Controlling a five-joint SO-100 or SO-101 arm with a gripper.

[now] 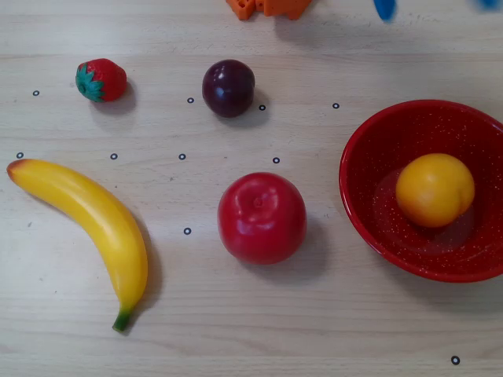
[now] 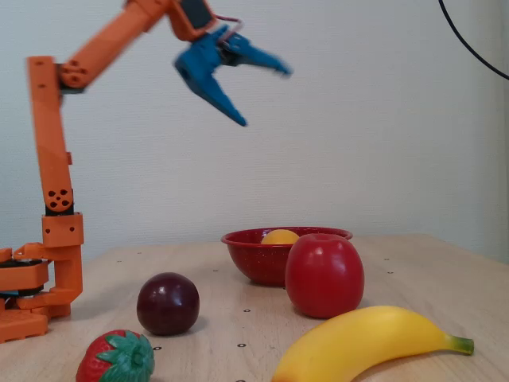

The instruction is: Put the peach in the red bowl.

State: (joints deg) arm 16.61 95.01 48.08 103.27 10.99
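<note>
**No readable text in either view**

No words, labels, brand names or numbers can be read in the overhead view or the fixed view. The only marks are small dark rings printed on the wooden table [image 1: 236, 330], scattered among the fruit; one such ring [image 1: 187, 231] lies just left of the red apple [image 1: 262, 217], another ring [image 1: 455, 360] sits near the lower right corner. They carry no letters or digits. The fruit, the red bowl [image 1: 369, 228] and the orange arm [image 2: 48, 159] bear no legible print.
</note>
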